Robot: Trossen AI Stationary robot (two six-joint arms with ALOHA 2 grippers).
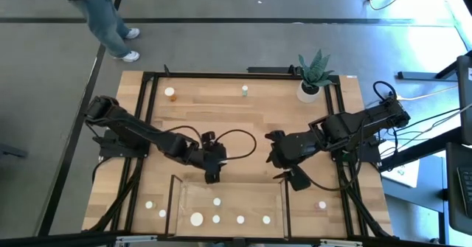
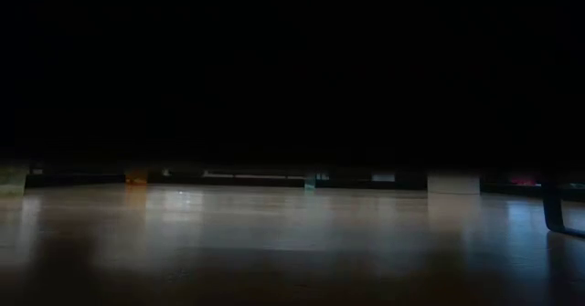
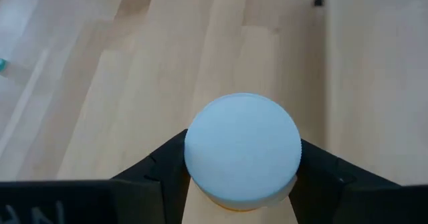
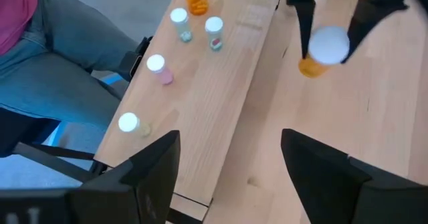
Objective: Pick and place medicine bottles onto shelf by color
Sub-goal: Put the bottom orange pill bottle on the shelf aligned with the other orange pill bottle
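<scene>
Left gripper fingers half-closed on white-capped amber plastic bottle, gripped below cap; likely light, rigid, smooth, so squeeze gently. Light-wood shelf just ahead. Right gripper fingers wide, empty.

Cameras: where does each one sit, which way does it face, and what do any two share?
High: overhead, straight down on table, shelf, both arms.
Low: tabletop height, level across the wood; mostly dark, no arm visible.
Left wrist: looks down past the left hand, gripping a white-capped amber bottle.
Right wrist: behind the open right hand, facing the shelf.
Shared: the right wrist view also shows that bottle.
</scene>
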